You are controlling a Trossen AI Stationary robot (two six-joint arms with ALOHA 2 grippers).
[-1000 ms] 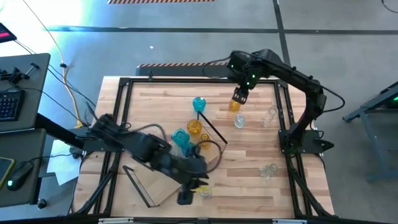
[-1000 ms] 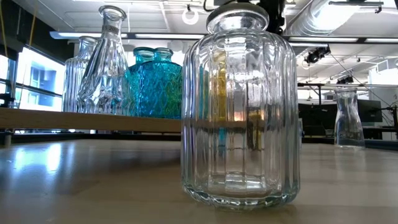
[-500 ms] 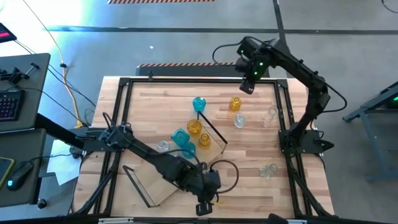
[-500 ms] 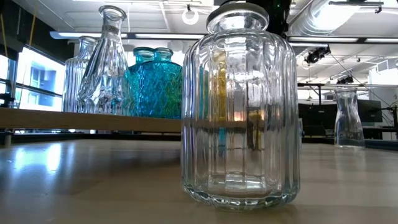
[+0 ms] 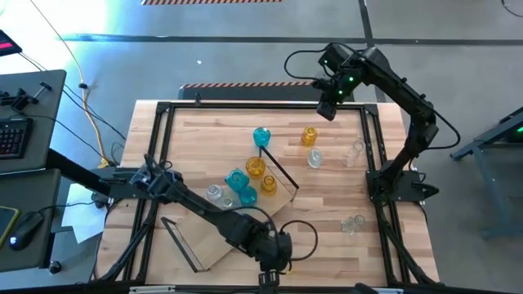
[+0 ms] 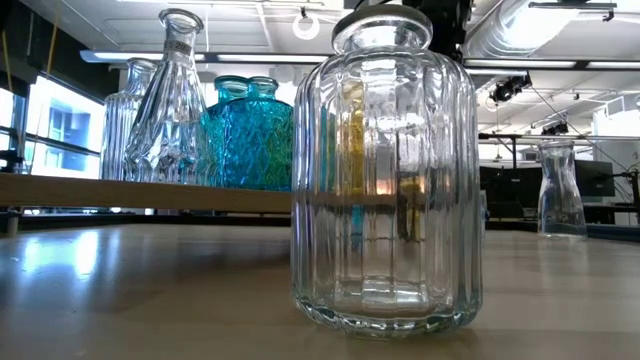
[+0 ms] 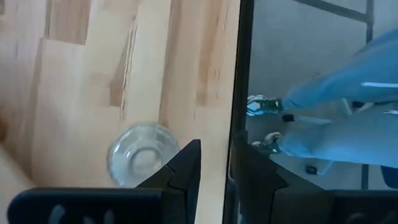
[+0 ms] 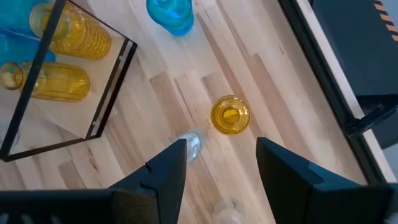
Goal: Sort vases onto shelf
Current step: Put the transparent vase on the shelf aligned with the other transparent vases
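The shelf (image 5: 225, 238), a light board with black wire ends, lies slantwise at the table's middle. Amber (image 5: 256, 167), teal (image 5: 237, 180) and clear (image 5: 214, 193) vases stand on it. A teal vase (image 5: 261, 136), an amber vase (image 5: 309, 136) and clear vases (image 5: 315, 158) stand on the table beyond it. My left gripper (image 5: 268, 278) hangs at the near edge, its fingers a little apart with nothing between them (image 7: 219, 149). A clear ribbed vase (image 7: 142, 155) stands just beside one finger (image 7: 186, 165). My right gripper (image 5: 327, 110) hangs open above the far edge, beyond the amber vase (image 8: 230, 116).
The table's black frame rail (image 7: 239, 74) runs right by my left gripper. More clear vases stand at the right side (image 5: 353, 151) and near right (image 5: 353, 223). In the low view the ribbed vase (image 6: 385, 170) fills the foreground, with the shelf board (image 6: 150, 193) behind it.
My left gripper has gone down and toward the near edge, and its arm now covers the clear vase there. My right gripper has drawn back from over the amber vase toward the far edge, still open. The amber vase stays in place.
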